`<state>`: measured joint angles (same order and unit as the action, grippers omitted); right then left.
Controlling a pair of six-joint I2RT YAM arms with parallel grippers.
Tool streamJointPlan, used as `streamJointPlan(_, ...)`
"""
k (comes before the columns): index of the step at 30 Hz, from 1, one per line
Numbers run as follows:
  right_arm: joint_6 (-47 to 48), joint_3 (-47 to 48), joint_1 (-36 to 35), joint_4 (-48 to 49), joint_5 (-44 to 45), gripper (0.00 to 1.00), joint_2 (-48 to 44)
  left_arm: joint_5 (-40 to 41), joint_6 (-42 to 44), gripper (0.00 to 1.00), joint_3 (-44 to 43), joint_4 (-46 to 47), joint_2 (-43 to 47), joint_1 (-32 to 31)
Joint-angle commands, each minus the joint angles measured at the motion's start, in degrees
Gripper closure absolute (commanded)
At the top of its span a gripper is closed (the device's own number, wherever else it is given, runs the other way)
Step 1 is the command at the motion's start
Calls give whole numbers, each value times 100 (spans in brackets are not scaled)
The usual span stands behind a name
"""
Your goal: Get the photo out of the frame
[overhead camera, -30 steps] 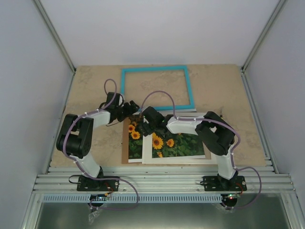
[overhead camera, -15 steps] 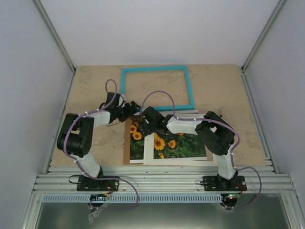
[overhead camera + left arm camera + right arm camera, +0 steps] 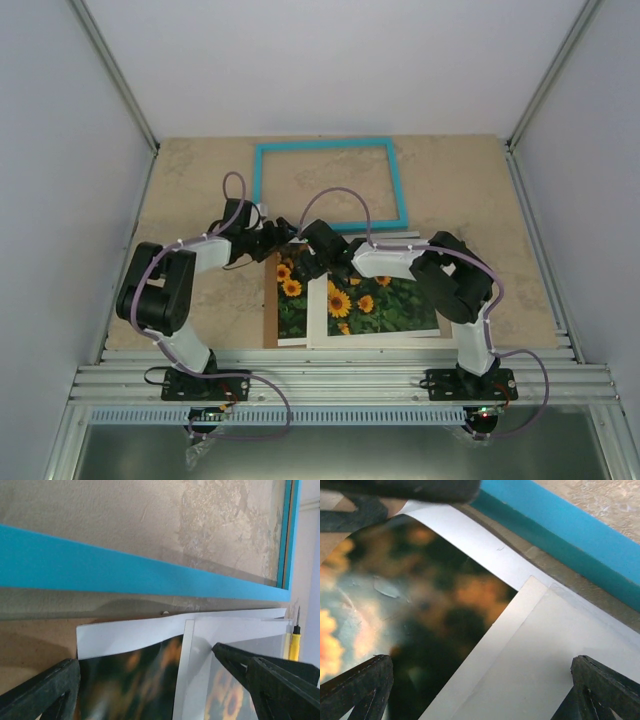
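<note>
The turquoise frame [image 3: 328, 148] lies empty at the far middle of the table; its blue bar also crosses the left wrist view [image 3: 125, 575] and the right wrist view [image 3: 560, 525]. The sunflower photo [image 3: 292, 305] lies nearer, on a brown backing board [image 3: 270, 325], with a white mat [image 3: 318, 325] overlapping its right part. My left gripper [image 3: 283, 238] is open over the photo's far corner [image 3: 130, 680], holding nothing. My right gripper [image 3: 305, 262] is open just above the photo [image 3: 420, 610] and the mat [image 3: 540, 670], nothing between its fingers.
A yellow-handled tool [image 3: 295, 645] lies beside the mat's far right edge. The two grippers are close together; the left one's black fingers [image 3: 405, 490] show at the top of the right wrist view. White walls enclose the table on three sides.
The photo, mat and backing have shifted slightly to the right. My left gripper has moved right, toward the photo's far corner. Both grippers stay open.
</note>
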<state>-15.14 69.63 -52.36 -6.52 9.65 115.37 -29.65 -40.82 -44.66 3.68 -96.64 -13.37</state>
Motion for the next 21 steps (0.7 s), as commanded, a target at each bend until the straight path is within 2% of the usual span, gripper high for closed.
streamJointPlan(1, -120, -170, 86, 67, -100, 2, 42, -243, -160, 7, 202, -92, 197, -71)
streamJointPlan(14, -191, -297, 156, 231, -259, 2, -93, -277, -286, 7, 502, 29, 485, -213)
streamJointPlan(21, -276, -476, 274, 395, -453, 2, -214, -305, -429, 18, 872, 431, 589, -219)
